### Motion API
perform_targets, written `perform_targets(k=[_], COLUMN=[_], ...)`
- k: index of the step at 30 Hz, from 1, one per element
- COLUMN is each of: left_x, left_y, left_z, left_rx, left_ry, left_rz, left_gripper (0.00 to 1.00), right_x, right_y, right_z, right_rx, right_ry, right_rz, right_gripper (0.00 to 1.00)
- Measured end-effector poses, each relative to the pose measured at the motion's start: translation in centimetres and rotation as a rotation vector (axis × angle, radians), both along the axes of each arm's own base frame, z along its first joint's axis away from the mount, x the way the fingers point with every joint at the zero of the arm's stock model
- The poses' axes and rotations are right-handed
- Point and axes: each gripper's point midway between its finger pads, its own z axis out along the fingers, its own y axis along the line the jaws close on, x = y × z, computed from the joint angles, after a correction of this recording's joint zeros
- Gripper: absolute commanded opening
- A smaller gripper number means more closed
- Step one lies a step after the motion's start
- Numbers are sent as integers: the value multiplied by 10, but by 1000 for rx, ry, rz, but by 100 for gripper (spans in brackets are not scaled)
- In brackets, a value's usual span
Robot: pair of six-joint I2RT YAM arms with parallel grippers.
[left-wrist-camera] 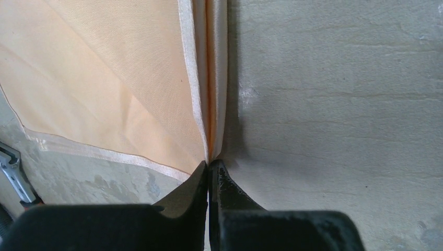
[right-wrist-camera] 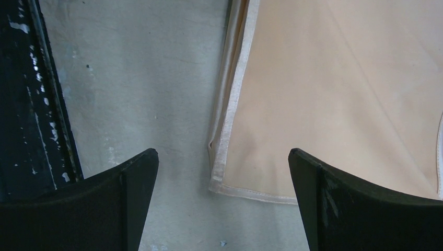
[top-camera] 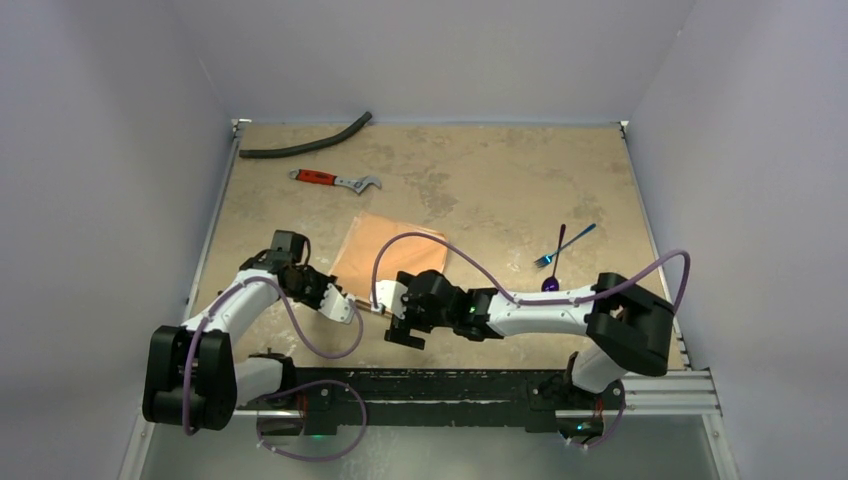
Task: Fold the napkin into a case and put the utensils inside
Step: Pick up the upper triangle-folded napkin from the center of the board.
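Overhead: the napkin (top-camera: 390, 250) lies partly folded, left of centre. There is no case yet, and nothing is tucked in. The fork (top-camera: 570, 245) and spoon (top-camera: 553, 270) lie crossed toward the right edge.

Left wrist: the left gripper (left-wrist-camera: 210, 164) pinches the napkin's hemmed fold, jaws tight.

Right wrist: the right gripper (right-wrist-camera: 222, 152) gapes over the near corner, holding nothing. I'd catch both layers before lifting.
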Motion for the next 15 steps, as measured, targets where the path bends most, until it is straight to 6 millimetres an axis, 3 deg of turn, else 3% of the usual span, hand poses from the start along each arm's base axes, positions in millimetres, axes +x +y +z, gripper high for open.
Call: perform_targets(k=[5, 12, 15], left_x=[0, 5, 5], left_y=[-1, -1, -1], left_z=[1, 2, 2], left_rx=[-13, -18, -19], left_ry=[20, 54, 58], left_rz=[26, 55, 59], left_gripper=[0, 0, 0], right_x=[1, 6, 12], right_y=[-3, -11, -7], right_z=[-10, -34, -32], right_rx=[-35, -125, -130], right_ry=[-11, -41, -70], right_rz=[6, 18, 18], right_gripper=[98, 91, 86])
